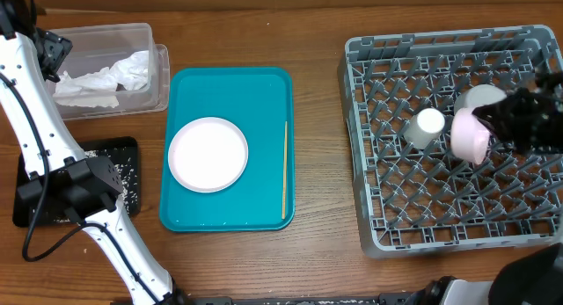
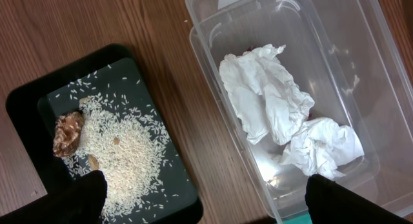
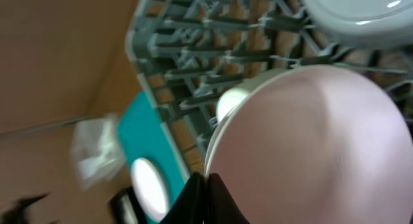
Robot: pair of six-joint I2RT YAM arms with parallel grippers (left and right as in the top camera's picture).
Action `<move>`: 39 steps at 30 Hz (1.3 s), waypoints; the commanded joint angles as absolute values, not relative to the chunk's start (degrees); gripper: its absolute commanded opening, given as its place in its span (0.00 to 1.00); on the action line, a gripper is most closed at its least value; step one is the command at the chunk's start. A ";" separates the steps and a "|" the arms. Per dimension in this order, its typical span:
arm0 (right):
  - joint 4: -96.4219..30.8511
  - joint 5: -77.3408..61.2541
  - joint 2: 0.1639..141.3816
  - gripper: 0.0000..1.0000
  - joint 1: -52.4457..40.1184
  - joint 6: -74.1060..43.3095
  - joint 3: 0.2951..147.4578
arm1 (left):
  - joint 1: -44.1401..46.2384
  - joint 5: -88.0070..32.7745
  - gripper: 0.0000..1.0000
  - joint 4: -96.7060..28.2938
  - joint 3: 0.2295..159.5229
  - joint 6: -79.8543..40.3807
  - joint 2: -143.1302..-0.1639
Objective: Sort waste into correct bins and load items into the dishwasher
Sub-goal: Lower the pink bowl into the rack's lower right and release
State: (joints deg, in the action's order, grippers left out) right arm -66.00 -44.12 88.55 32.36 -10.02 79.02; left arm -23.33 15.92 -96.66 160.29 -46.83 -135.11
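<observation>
Closest to us, a small pinkish bowl sits clamped by its rim in our shut right fingers over the grey dish rack at the table's right edge, while our left fingers gape wide and empty above the clear tub holding napkins and the black tray of rice at its left edge.

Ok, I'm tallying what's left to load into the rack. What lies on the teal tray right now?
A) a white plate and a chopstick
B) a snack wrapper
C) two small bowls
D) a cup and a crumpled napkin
A: the overhead view shows only the white round plate and the thin wooden chopstick lying apart on the teal tray.
</observation>
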 commanded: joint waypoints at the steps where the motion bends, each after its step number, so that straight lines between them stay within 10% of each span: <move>1: -66.13 -61.45 87.88 0.04 37.36 -2.42 75.02 | -23.07 16.91 1.00 -96.79 161.34 -47.81 -133.75; 13: -61.98 -73.21 87.90 0.04 41.60 3.25 65.30 | -22.96 16.91 1.00 -96.79 161.34 -47.79 -133.75; 39: -67.85 -40.47 87.85 0.10 47.59 -9.13 72.64 | -22.90 16.91 1.00 -96.79 161.34 -47.79 -133.75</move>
State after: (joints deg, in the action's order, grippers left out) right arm -67.20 -51.27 88.38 45.84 -5.30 69.25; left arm -23.33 15.92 -96.68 160.29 -46.83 -135.11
